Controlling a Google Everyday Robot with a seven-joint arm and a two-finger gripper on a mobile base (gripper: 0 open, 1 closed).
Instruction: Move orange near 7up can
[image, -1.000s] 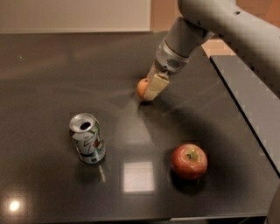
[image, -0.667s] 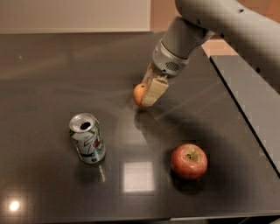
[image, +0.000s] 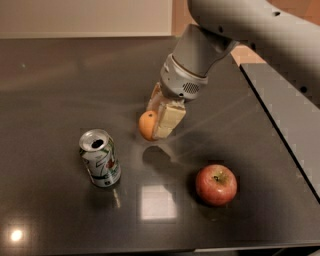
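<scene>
The orange (image: 146, 125) is small and round, held between the cream fingers (image: 169, 121) of my gripper (image: 157, 126), a little above the dark table (image: 50, 90). The gripper is shut on it; only the fruit's left side shows. The 7up can (image: 100, 158), silver and green with an opened top, stands upright to the lower left of the orange, about a can's width away.
A red apple (image: 216, 184) lies on the table at the lower right. A grey raised counter (image: 292, 115) runs along the right side. The table's front edge (image: 150, 250) is close below the can and apple.
The gripper has carried the orange left and toward the front, closer to the 7up can. The can and apple have not moved.
</scene>
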